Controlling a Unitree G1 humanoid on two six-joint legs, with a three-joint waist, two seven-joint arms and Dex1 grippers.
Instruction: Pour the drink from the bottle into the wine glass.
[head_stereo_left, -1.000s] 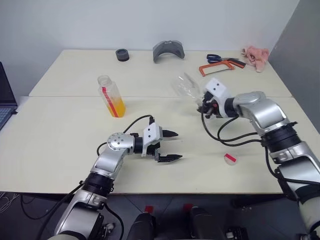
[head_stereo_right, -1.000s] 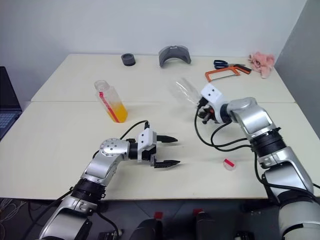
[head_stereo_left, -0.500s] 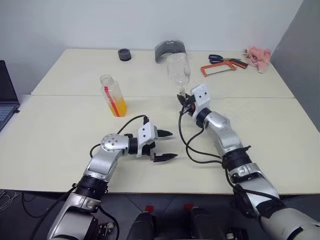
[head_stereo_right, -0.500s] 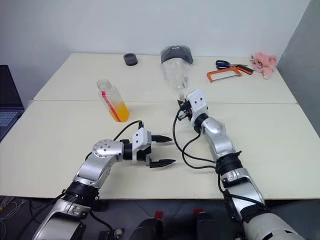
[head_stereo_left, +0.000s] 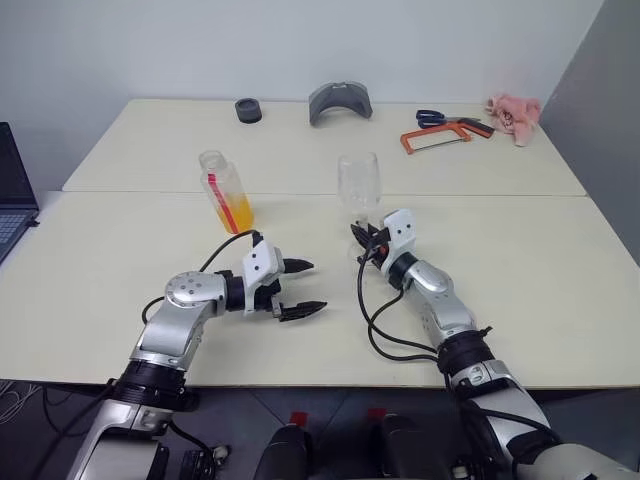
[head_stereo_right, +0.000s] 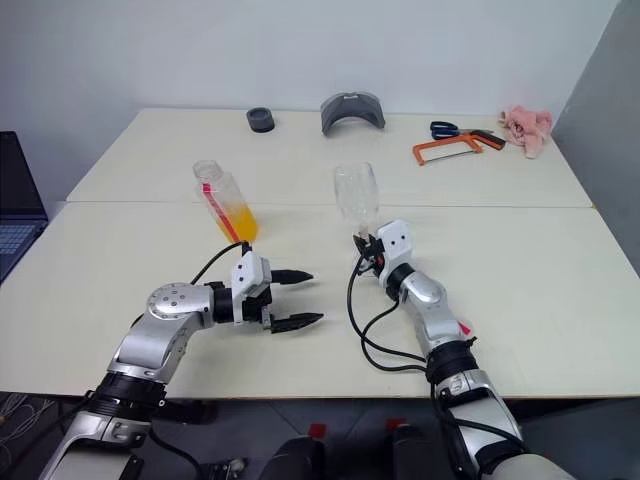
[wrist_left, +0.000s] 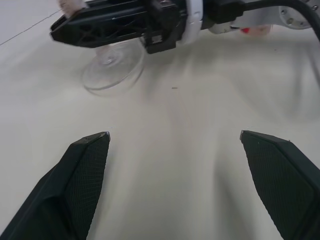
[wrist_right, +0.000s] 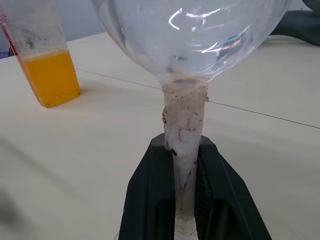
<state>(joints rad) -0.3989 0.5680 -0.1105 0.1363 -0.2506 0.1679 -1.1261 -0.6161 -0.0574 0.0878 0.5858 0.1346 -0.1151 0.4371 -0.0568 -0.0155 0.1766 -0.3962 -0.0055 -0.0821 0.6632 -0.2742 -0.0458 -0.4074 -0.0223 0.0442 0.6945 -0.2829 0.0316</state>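
Note:
The bottle (head_stereo_left: 224, 190) stands uncapped at the table's left middle, its lower half holding the orange drink (wrist_right: 50, 77). To its right the wine glass (head_stereo_left: 360, 183) is upright and empty. My right gripper (head_stereo_left: 362, 237) is shut on its stem (wrist_right: 184, 130), just under the bowl (wrist_right: 190, 35). The glass's round foot (wrist_left: 112, 70) is at table level; I cannot tell if it touches. My left gripper (head_stereo_left: 316, 286) is open and empty, low over the table in front of the bottle and left of the glass. Its fingers point toward the glass foot.
At the back of the table lie a black round piece (head_stereo_left: 247, 110), a grey curved piece (head_stereo_left: 338, 100), scissors (head_stereo_left: 430, 117), an orange hacksaw (head_stereo_left: 445, 133) and a pink cloth (head_stereo_left: 512, 112). A laptop (head_stereo_left: 15, 190) sits at the left edge. A red-and-white cap (head_stereo_right: 462, 328) lies by my right forearm.
My right arm swung the glass from tilted to upright and brought it down and to the left, toward the table's middle. My left gripper drifted left, still open.

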